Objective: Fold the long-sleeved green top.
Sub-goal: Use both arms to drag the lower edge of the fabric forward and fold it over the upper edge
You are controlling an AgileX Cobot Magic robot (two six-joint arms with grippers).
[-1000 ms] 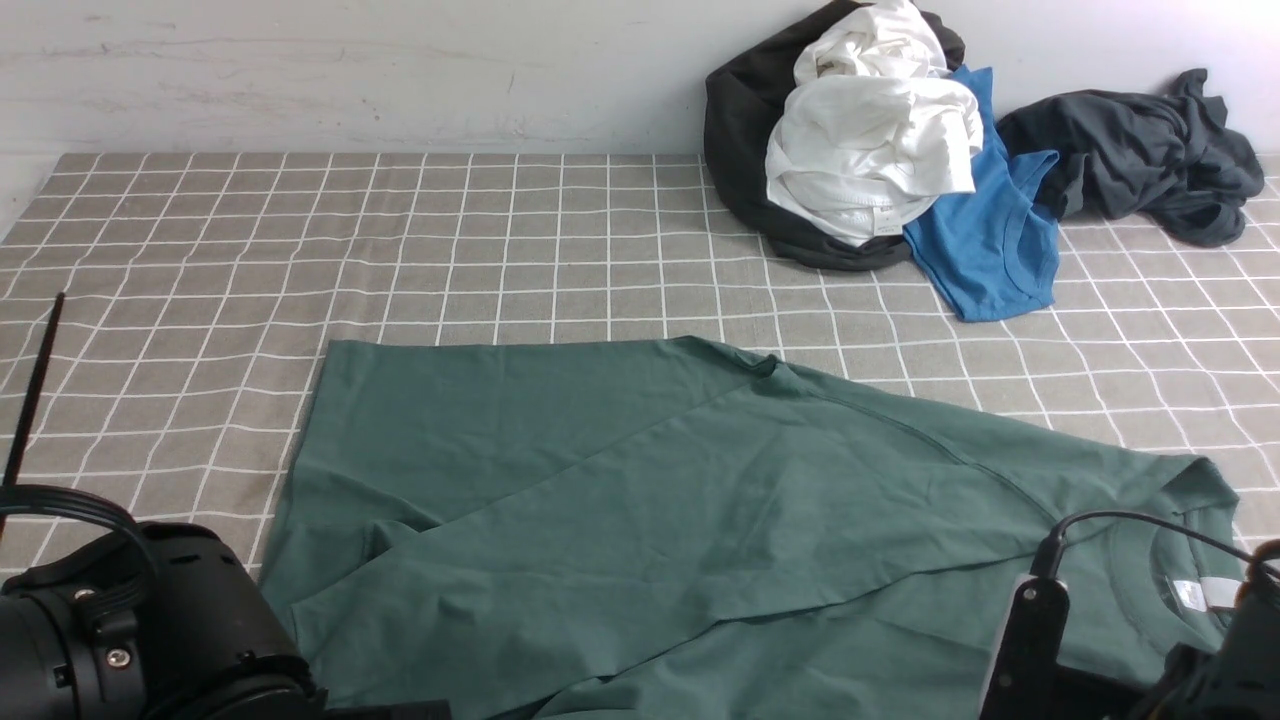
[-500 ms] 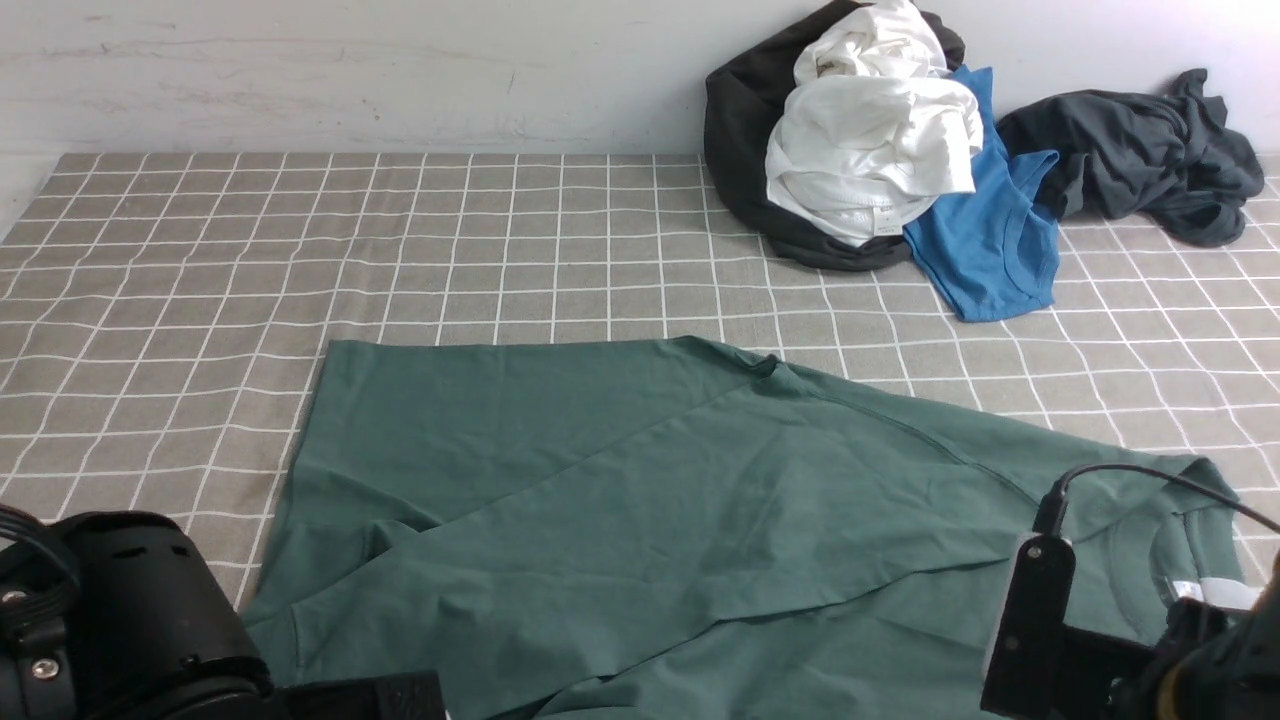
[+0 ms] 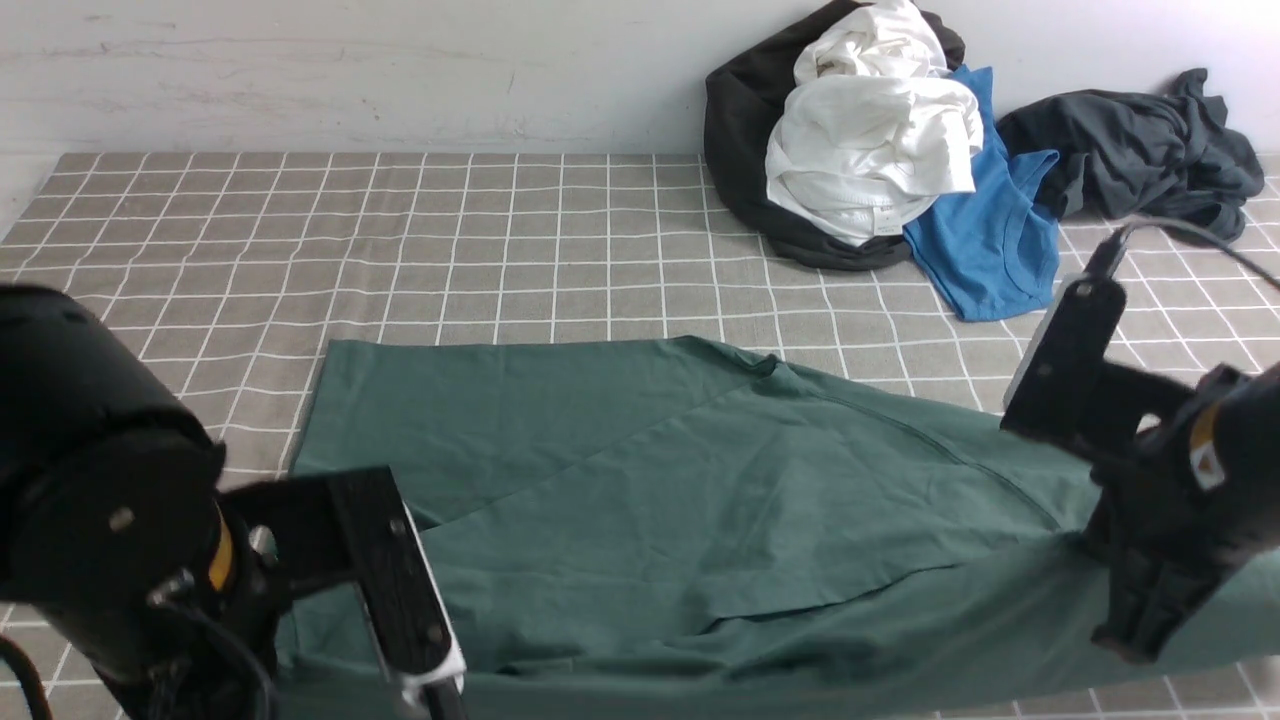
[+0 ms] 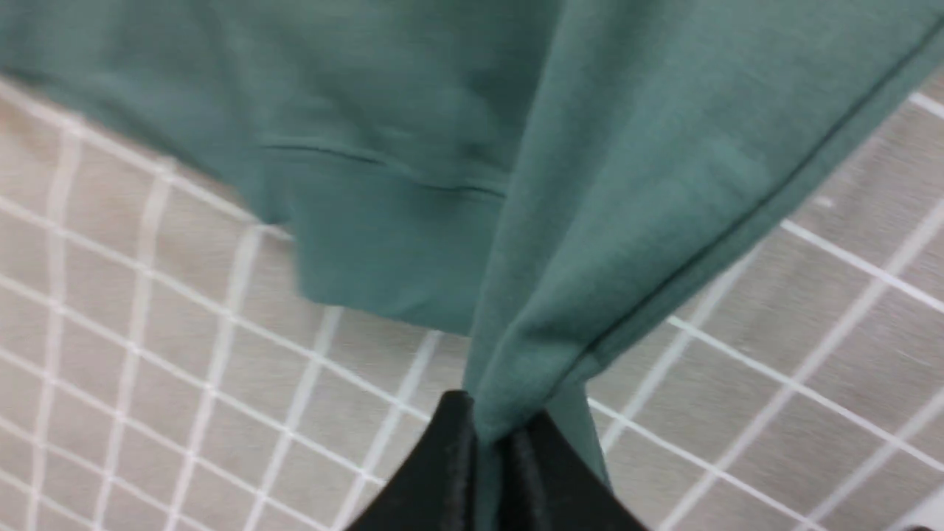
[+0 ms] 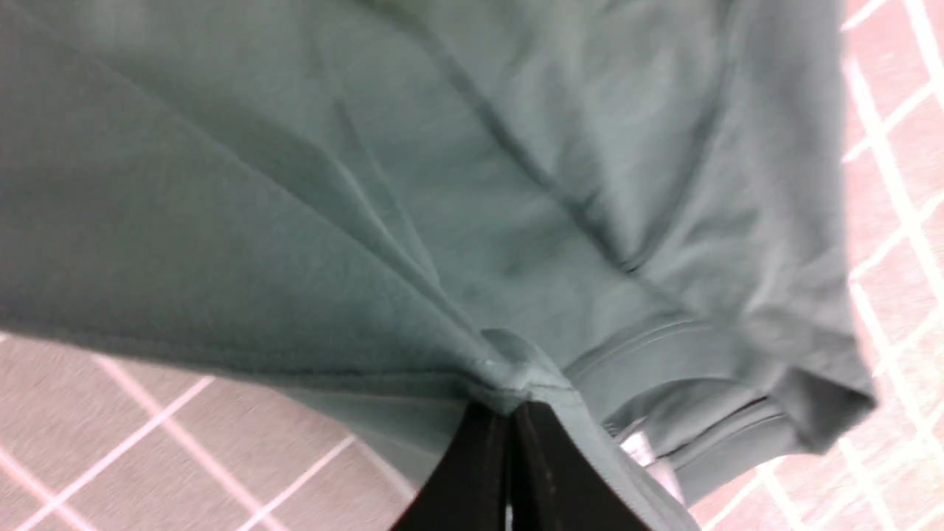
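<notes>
Green long-sleeved top (image 3: 640,480) lay spread on the checked cloth (image 3: 500,230). Its near edge was lifted off the cloth and stretched between the two grippers, and the rest lay flat beyond the fingers. The left gripper (image 4: 490,436) was pinched tight on a gathered fold near a stitched edge, with fabric fanning out from its fingertips. The right gripper (image 5: 510,404) was clamped on a bunch of fabric just beside the ribbed collar (image 5: 664,361). Both wrist views were blurred, and a white tag (image 5: 640,448) beside the right fingers was only half visible under the collar. In the front view the left fingertips were cut off by the frame edge and the right ones were visible below the wrist. A second earlier both arms sat lower, the near edge lay flat, and the collar and tag showed plainly in the front view.
</notes>
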